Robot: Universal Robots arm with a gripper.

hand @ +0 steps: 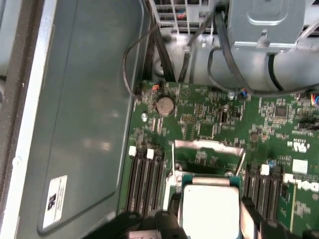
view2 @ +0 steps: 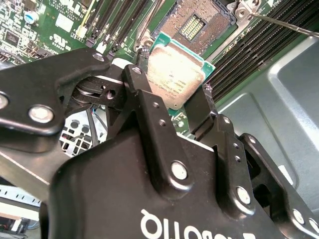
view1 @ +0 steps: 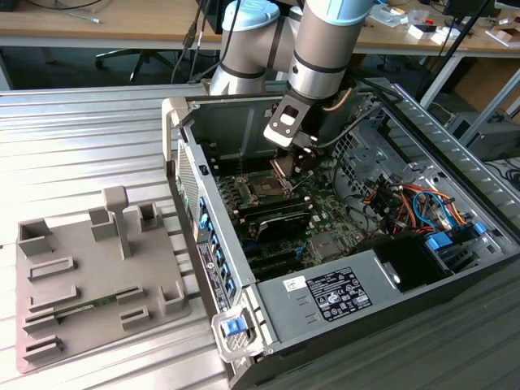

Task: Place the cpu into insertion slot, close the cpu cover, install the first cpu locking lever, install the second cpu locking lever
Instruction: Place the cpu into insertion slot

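Note:
My gripper (view2: 172,85) is shut on the cpu (view2: 175,74), a small square chip with a dull silver-tan face, held by two opposite edges. One black finger (view2: 135,74) presses one side and the other presses the opposite side. The chip hangs tilted just above the insertion slot (view2: 193,24), whose dark contact field lies bare on the green motherboard (hand: 209,107). In the first wrist view the cpu (hand: 209,208) covers most of the socket, and the cpu cover (hand: 208,145) stands raised behind it. In the exterior view the gripper (view1: 284,168) hovers over the insertion slot (view1: 264,191) inside the open computer case.
A thin locking lever (view2: 281,21) sticks out beside the socket. Black memory slots (hand: 144,181) flank it on both sides. Case walls (view1: 191,175), bundled cables (view1: 410,203) and a power supply (view1: 337,296) hem the arm in. A grey fixture tray (view1: 81,276) lies at the exterior view's left.

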